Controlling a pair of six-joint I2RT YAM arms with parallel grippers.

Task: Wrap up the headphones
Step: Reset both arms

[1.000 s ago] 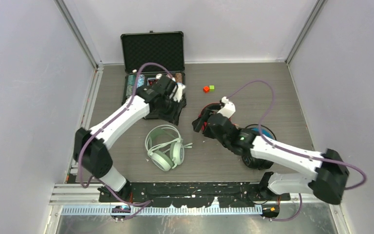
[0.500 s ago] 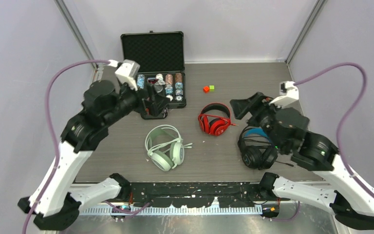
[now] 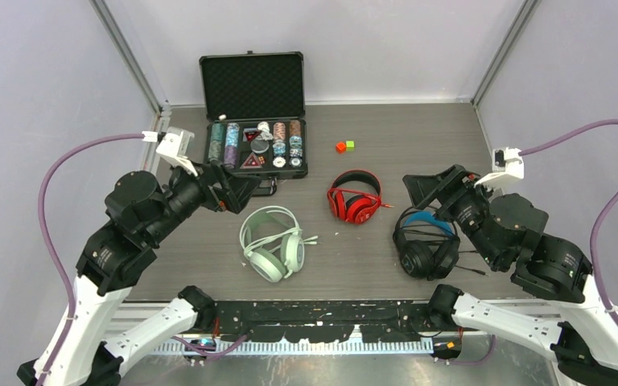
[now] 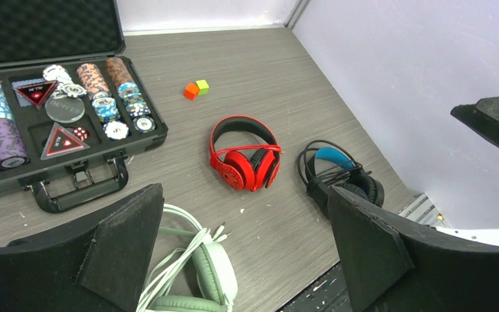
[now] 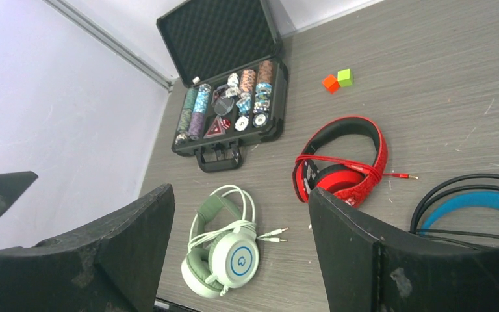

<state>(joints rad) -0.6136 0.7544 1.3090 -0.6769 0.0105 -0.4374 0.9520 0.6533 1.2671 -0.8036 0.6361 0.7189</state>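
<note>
Red headphones (image 3: 354, 207), mint pair (image 3: 291, 251) and arm-clipped black pair (image 3: 418, 259) arch toward frame top; left gripper (image 3: 237, 190) and right gripper (image 3: 433, 185) splayed, empty.

Red plastic over-ear headphones (image 3: 356, 197) lie flat near the middle of the grey wood-grain tabletop (image 3: 451, 137). The headband arches toward the far side and the cups are folded inward. A thin red cable is wound across the cups, and its plug pokes out to the right. Nearer and to the left lie pale mint-green and white headphones (image 3: 273, 241), with the cups at the near end, a white cable looped along the band and two plugs sticking out rightward. To the right of the red pair, black headphones with a blue inner headband (image 3: 425, 241) lie flat, their black cable in loose loops over the band.
</note>
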